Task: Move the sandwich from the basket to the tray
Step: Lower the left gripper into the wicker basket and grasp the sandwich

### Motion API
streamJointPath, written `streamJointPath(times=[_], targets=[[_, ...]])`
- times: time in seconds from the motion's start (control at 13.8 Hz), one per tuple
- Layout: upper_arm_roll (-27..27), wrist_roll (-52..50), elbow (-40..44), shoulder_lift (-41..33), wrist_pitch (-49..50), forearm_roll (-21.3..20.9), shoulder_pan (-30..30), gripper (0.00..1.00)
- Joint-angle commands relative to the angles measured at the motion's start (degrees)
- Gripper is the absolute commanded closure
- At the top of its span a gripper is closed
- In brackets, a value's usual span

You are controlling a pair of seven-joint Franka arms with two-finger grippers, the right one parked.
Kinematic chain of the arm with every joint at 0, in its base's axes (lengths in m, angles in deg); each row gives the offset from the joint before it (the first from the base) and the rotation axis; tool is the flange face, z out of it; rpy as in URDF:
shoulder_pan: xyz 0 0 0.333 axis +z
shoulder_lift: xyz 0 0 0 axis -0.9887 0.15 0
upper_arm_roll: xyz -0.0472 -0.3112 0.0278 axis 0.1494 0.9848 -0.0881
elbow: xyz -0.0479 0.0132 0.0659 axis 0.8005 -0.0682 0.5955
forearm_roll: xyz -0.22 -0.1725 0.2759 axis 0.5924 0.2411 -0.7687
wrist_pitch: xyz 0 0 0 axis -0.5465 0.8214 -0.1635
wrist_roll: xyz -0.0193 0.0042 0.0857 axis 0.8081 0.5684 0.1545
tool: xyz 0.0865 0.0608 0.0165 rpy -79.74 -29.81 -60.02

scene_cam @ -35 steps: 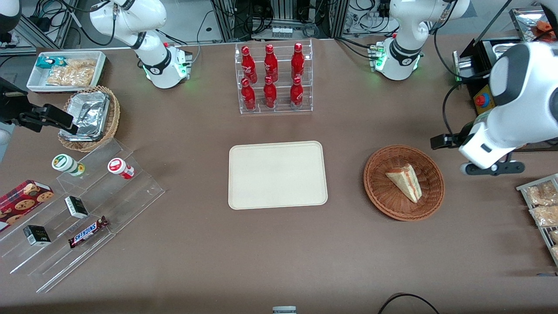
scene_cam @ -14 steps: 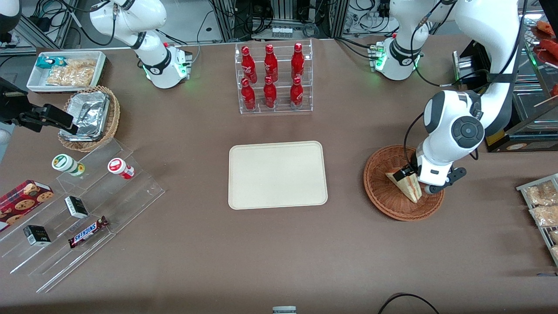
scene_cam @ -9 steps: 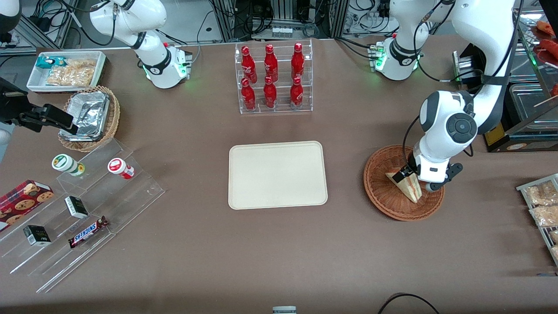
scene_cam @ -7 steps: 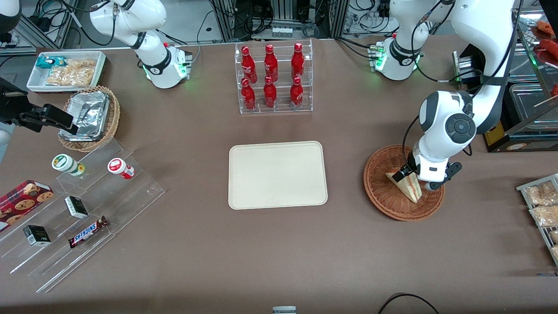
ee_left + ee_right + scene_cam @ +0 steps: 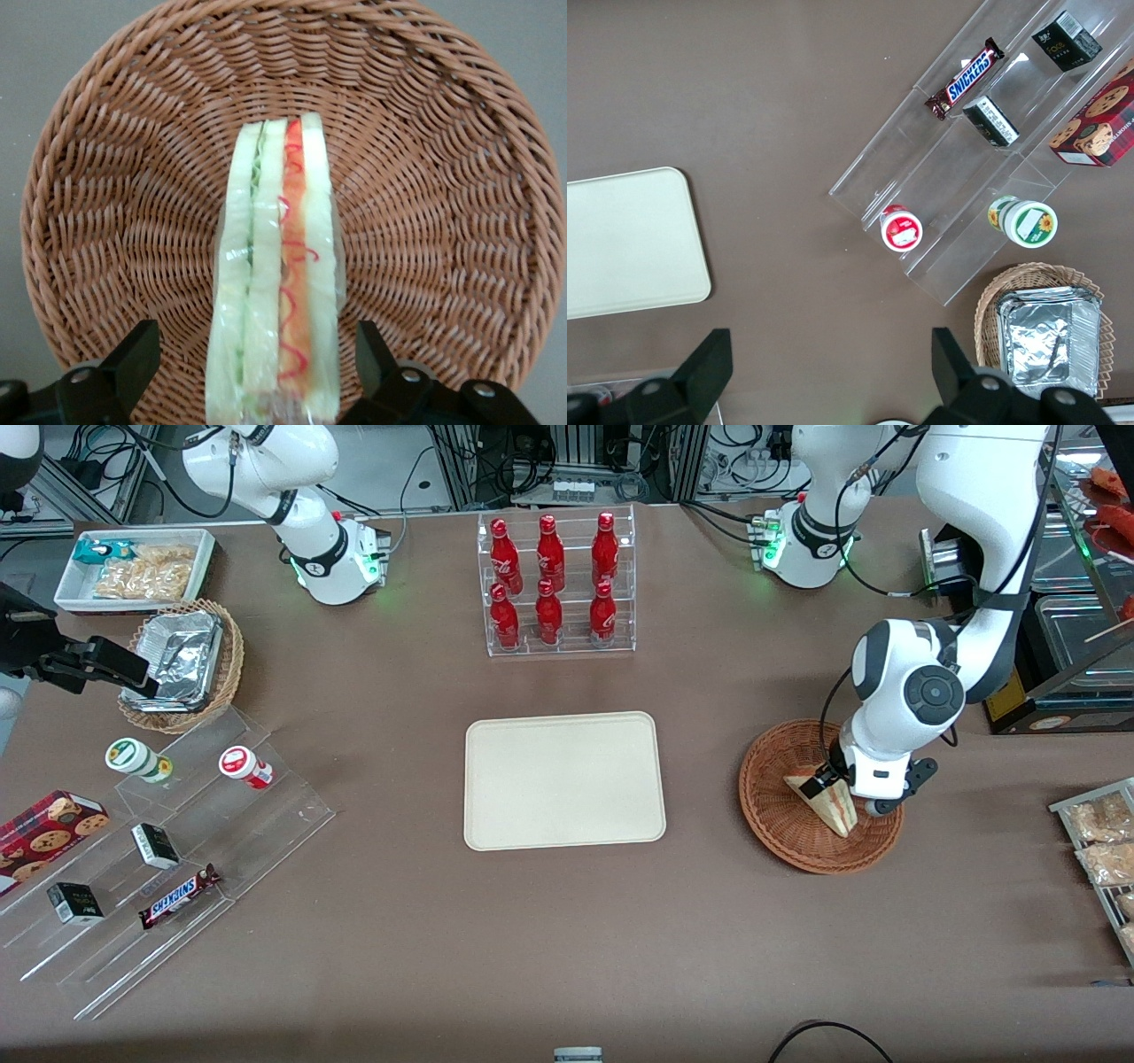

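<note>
The sandwich (image 5: 831, 808) is a wrapped triangular wedge lying in the reddish-brown wicker basket (image 5: 778, 825) toward the working arm's end of the table. My left gripper (image 5: 840, 783) is down in the basket over the wedge's wide end. In the left wrist view the sandwich (image 5: 276, 266) stands on edge, its red and green filling showing, between my gripper's (image 5: 255, 343) two black fingers (image 5: 133, 359). The gripper is open, with a gap on each side of the bread. The basket (image 5: 106, 186) fills that view. The cream tray (image 5: 563, 779) lies bare at the table's middle.
A clear rack of red bottles (image 5: 554, 584) stands farther from the front camera than the tray. A clear stepped shelf (image 5: 177, 850) with snacks, a tan basket of foil containers (image 5: 182, 664) and a white bin (image 5: 133, 571) lie toward the parked arm's end. Snack packets (image 5: 1103, 841) lie near the basket.
The left arm swung in over the basket and came down around the sandwich. In the last second it only shifted slightly. The sandwich has not moved.
</note>
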Motion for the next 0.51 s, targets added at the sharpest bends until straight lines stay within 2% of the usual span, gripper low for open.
streamJointPath(times=[0.0,0.15,0.22,0.29,0.44], targets=[[-0.18,-1.25,-0.04,0.85,-2.14,-0.38,-0.17,0.26],[-0.18,-1.16,-0.04,0.85,-2.14,-0.38,-0.17,0.71],[-0.18,-1.16,-0.04,0.85,-1.97,-0.38,-0.17,0.86],[-0.18,-1.16,0.04,0.67,-1.79,-0.38,-0.17,0.90],[-0.18,-1.25,1.44,0.32,-1.44,-0.38,-0.17,0.91]])
